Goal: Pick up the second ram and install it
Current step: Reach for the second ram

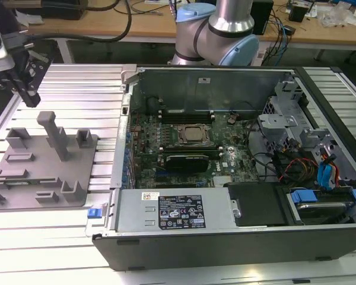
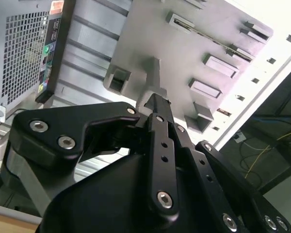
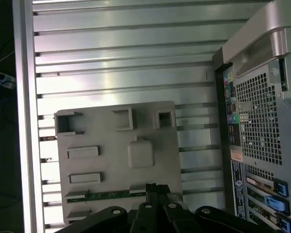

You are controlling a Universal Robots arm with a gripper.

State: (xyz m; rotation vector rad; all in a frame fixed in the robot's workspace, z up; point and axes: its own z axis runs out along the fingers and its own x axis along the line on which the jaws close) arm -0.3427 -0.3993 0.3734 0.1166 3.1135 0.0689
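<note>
1. Exterior view: bright overhead light w/ glare on table slats [image 1: 53,249] at 7 o'clock; case interior [image 1: 184,133] dimmer.
2. First wrist view: slats [image 3: 121,58] streaked w/ sheen (near white).
3. Second wrist view: gripper [image 2: 157,103] dark, shadowed.

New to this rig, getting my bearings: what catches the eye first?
The open computer case with its silver CPU dominates the exterior view's right. At that view's left the gripper hangs empty above a grey fixture tray, where the first wrist view shows the green second ram lying in a slot.
</note>
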